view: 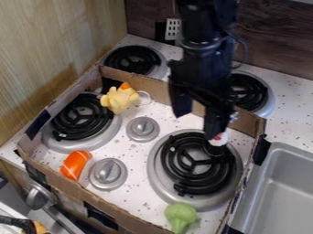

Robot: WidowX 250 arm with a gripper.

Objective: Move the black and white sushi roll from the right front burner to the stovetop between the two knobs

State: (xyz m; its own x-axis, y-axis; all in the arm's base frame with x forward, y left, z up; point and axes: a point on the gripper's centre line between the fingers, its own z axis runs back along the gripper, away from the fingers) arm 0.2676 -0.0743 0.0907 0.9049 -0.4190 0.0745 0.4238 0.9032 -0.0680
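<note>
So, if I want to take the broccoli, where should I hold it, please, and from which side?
Probably by the head, from straight above, closing on its two sides: it is wide and rounded, facing up openly. The stem is narrower but runs close to the cardboard wall, so it likely leaves less room.

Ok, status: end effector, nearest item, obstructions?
End effector open, by far side of lower-right burner. White-and-red item right by one fingertip. Cardboard wall close behind.
</note>
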